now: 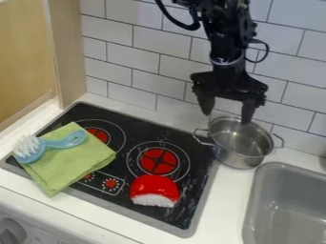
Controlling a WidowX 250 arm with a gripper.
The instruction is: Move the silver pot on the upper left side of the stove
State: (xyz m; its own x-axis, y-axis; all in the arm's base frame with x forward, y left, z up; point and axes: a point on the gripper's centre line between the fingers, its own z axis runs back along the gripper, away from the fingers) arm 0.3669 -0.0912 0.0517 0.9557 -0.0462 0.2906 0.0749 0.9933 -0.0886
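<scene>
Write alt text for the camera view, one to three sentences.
Black gripper hangs open over a silver two-handled pot at the right edge of a black stove, near a gray sink. On the stove, a blue brush lies on a green cloth; a red-and-white object sits toward the front.

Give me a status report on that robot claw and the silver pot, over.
Gripper open, over silver pot. Pot beside stove's right edge, not yet moved over. Green cloth partly covers upper-left burner.
</scene>
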